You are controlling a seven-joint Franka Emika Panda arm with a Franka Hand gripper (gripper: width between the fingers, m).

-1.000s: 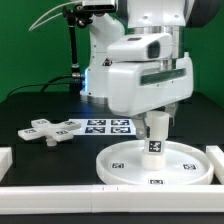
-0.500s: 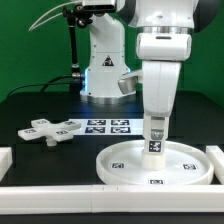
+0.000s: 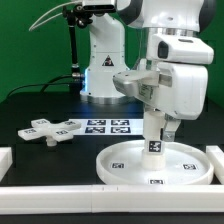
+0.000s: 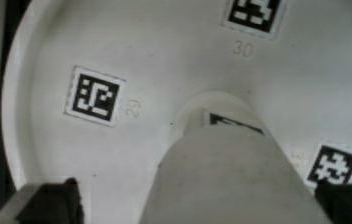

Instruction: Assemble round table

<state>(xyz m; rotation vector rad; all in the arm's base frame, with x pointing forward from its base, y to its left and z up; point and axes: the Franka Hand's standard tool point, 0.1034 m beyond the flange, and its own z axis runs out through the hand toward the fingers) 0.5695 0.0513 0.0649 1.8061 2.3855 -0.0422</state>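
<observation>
Seemingly released, the gripper [image 3: 157, 127] straddles the leg [image 3: 155, 145], which stands upright at the centre of the disc [image 3: 118, 166]; one finger [image 4: 52, 200] shows a gap. Best to close squarely and twist without tilting, so the leg seats straight. The foot [image 3: 50, 130] lies well apart.

My exterior camera seems to sit low at the front of the black table [image 3: 40, 105], just behind the near rail [image 3: 100, 200]. It faces across the workspace toward the arm's base [image 3: 103, 65] at the back, far enough off to take in the whole disc [image 3: 135, 155] and the leg [image 3: 155, 132] standing on it. My wrist camera looks steeply down along that leg [image 4: 235, 170] from very close, so the disc [image 4: 155, 60] fills its frame, and the two views share only the leg and the disc around it.
</observation>
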